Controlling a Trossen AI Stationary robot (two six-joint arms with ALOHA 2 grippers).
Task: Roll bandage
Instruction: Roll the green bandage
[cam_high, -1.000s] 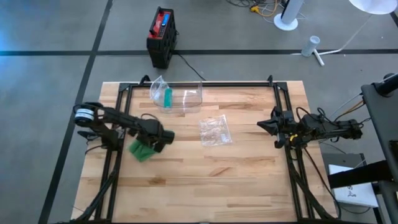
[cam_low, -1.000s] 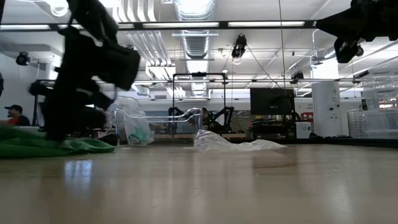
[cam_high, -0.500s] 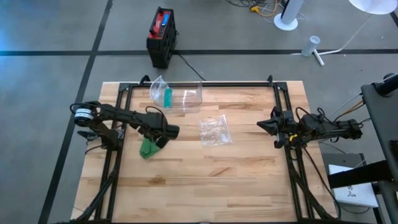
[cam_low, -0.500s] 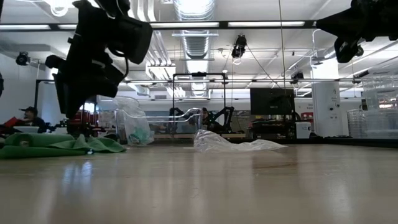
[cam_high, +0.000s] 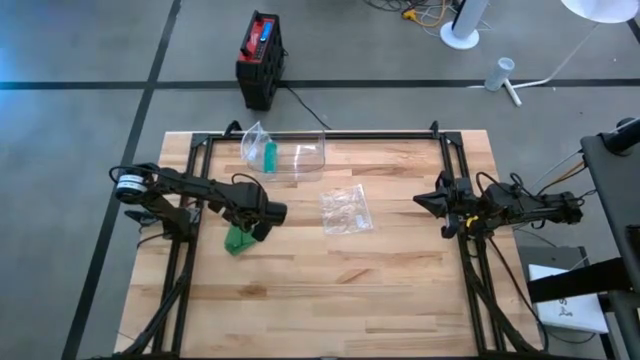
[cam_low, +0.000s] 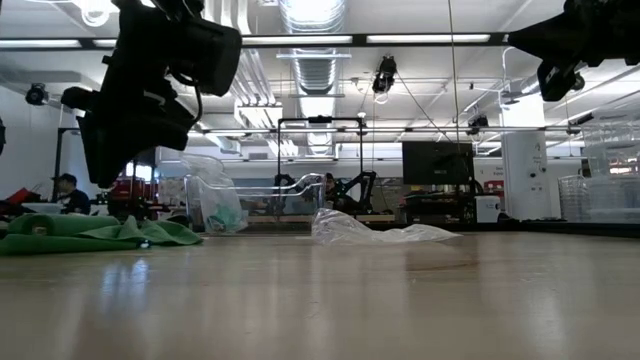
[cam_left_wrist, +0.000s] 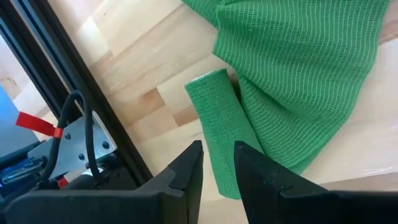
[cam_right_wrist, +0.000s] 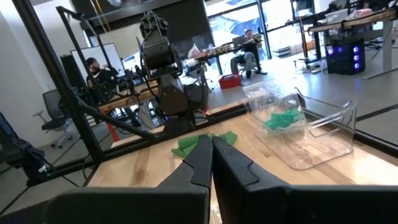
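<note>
Since a second ago, my left gripper (cam_high: 262, 225) has come off the table, and the green bandage (cam_high: 237, 240), which was spread flatter under it, is now lying bunched in a smaller heap. From the wrist view I'm seeing the two fingers (cam_left_wrist: 186, 176) standing only slightly parted with nothing between them, hovering just above a partly rolled tube of the bandage (cam_left_wrist: 227, 124). The loose tail is fanning out beside it. I judge I'm lifting clear to re-aim for another turn of the roll. On the table (cam_high: 400, 290), taken as a clock face seen from above, the bandage is sitting at about nine o'clock, the crumpled plastic bag (cam_high: 346, 209) near the centre, and the clear bin (cam_high: 297, 157) at about eleven. My right gripper (cam_high: 427, 201) is waiting shut at three o'clock.
</note>
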